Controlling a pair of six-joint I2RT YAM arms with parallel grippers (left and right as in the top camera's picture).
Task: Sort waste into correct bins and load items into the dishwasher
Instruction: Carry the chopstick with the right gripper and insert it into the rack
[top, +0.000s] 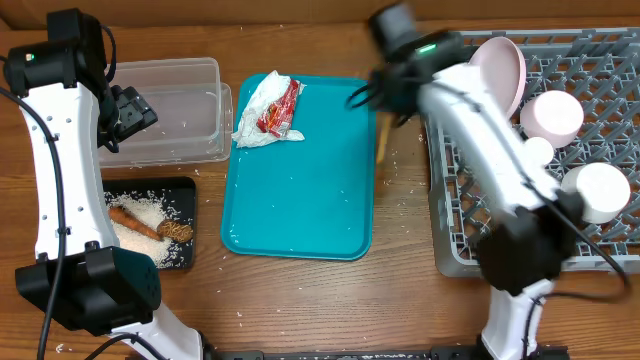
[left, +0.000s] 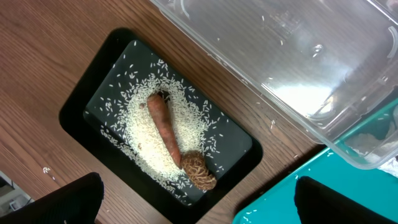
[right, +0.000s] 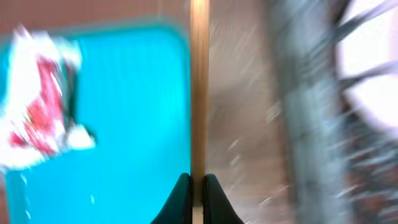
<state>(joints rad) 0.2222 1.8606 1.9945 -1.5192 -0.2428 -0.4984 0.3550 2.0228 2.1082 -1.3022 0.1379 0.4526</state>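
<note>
Your right claw (right: 198, 182) is pinched tight on the thin wooden stick (right: 199, 93). The stick runs straight out from the fingertips, over the strip of bench between the teal tray (top: 300, 190) and the dish rack (top: 470, 220). Whether it touches the wood, you cannot tell. At the tray's far left corner lies the crumpled napkin (top: 255, 115) with the snack wrapper (top: 280, 108) on it. The rack by the bench's right edge holds the plate (top: 500, 70), two bowls (top: 553, 113) and the cup (top: 538, 150). Your left claw (top: 125, 108) is spread wide and empty above the left side of the bench. Below it, the black tray (left: 81, 106) holds rice (left: 143, 134), the carrot stick (left: 165, 127) and the brown lump (left: 198, 169). The clear tub (top: 170, 110) sits just beyond.
</note>
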